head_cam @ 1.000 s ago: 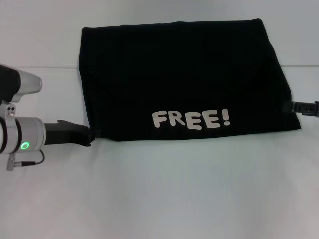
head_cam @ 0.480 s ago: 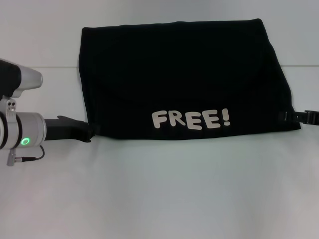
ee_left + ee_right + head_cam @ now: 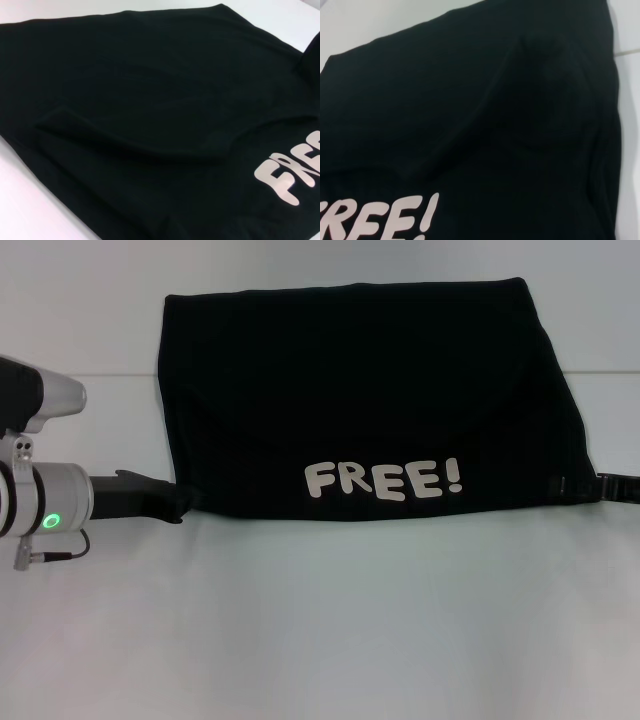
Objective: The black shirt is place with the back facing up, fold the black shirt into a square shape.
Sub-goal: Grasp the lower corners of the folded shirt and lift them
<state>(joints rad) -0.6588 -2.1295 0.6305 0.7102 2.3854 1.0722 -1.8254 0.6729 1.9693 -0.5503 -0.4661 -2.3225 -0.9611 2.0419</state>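
- Under both arms: a plain white surface [image 3: 330, 630]; a faint seam line crosses it at the far side, nothing of the room beyond it shows.
- Black shirt [image 3: 370, 390] lies flat between the two end effectors, folded to a broad rectangle, cream "FREE!" lettering [image 3: 384, 480] facing up near its front edge.
- Soft ridges and folds show in the cloth in both wrist views.
- Left end effector [image 3: 185, 503] at the shirt's near left corner, tips against the cloth; grip cannot be told.
- Right end effector [image 3: 575, 486] at the near right corner, reaching onto the hem; grip likewise unclear.
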